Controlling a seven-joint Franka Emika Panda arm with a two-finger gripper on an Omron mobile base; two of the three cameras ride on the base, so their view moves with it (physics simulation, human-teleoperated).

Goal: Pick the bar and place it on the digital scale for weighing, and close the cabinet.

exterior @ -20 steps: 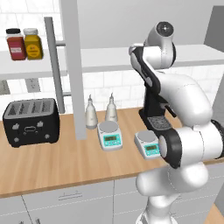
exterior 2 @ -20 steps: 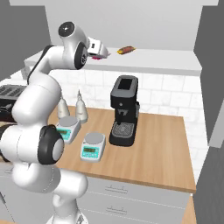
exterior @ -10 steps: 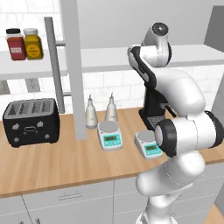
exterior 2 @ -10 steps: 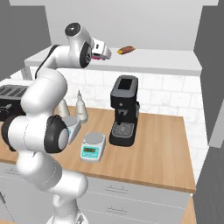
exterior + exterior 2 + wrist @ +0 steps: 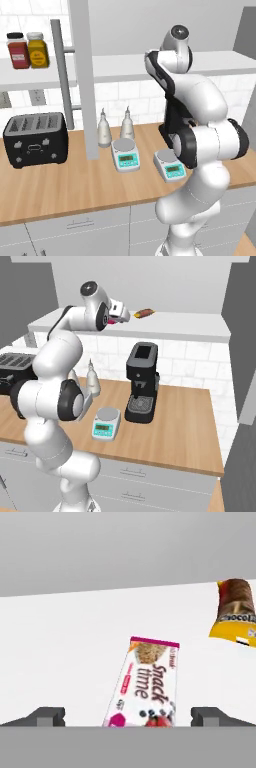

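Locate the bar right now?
In the hand view the bar lies flat on the white cabinet shelf, between the open gripper fingertips, with the orange-brown wrapped item up to its right.

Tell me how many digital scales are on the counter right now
2. One scale sits in front of the two bottles. The other scale is right of it, in front of the coffee machine, partly covered by the arm. More could be hidden behind the robot.

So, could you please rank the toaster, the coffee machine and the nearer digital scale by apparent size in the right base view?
1. Coffee machine, clearly largest.
2. Toaster, though partly hidden by the arm and cut off at the edge, so unsure.
3. Digital scale, smallest.
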